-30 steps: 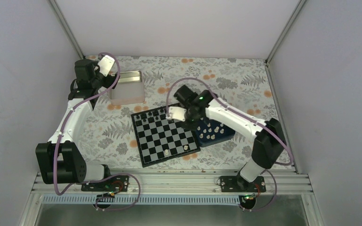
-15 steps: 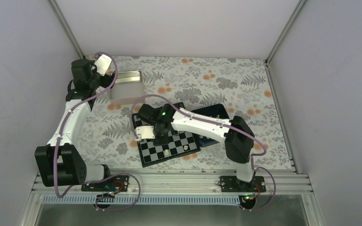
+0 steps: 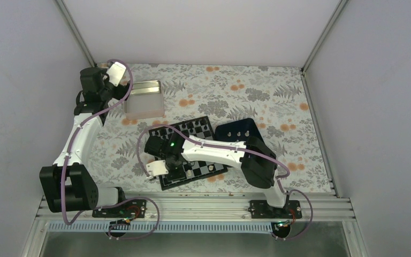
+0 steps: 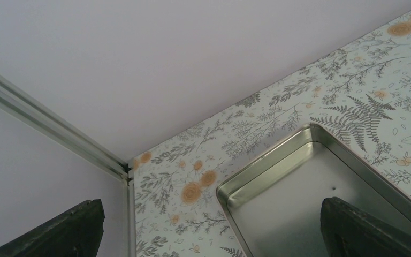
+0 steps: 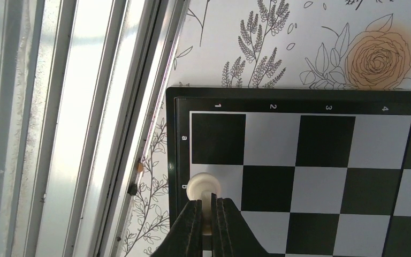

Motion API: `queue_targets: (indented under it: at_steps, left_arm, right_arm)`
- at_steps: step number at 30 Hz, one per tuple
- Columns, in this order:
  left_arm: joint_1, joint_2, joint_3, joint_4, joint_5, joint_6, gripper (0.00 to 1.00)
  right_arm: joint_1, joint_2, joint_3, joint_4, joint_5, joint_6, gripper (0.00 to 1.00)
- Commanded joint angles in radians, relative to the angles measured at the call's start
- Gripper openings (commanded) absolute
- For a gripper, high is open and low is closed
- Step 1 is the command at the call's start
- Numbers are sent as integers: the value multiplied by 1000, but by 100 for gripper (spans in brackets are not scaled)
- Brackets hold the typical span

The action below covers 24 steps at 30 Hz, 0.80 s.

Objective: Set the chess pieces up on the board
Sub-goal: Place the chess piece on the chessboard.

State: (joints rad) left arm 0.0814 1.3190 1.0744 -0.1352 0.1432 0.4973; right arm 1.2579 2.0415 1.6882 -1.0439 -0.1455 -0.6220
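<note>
The board [image 3: 206, 128] of black and silvery checks lies in the table's middle, partly under my right arm. In the right wrist view its near-left corner [image 5: 182, 104] shows, with squares a1 and b1. My right gripper [image 5: 207, 211] is shut on a cream chess piece [image 5: 203, 186] and holds it over the board's b1 square by the border. In the top view this gripper [image 3: 163, 167] sits at the board's front left corner. Black pieces [image 3: 184, 128] stand along the far rows. My left gripper [image 4: 208, 235] is open and empty, raised at the far left by the tin.
A silver metal tin [image 3: 144, 99] stands at the back left, also in the left wrist view [image 4: 321, 198]. A dark blue tray [image 3: 235, 131] lies right of the board. The metal rail [image 5: 85, 107] of the table's near edge runs close to the board's corner.
My right arm has swung from the blue tray across the board to its front left corner, carrying the cream piece. The left arm has hardly moved.
</note>
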Motion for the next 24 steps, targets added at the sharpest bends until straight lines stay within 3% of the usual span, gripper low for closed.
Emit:
queue_targets:
  at_steps: [1,24]
  left_arm:
    - [6,-16,-12,26,17,-1,100]
    - [6,-13,-16,29,24,-2,100]
  right_arm:
    - [16,15,-1,6,-25,-19,4]
    - [7,23,-61,58,44,-8,5]
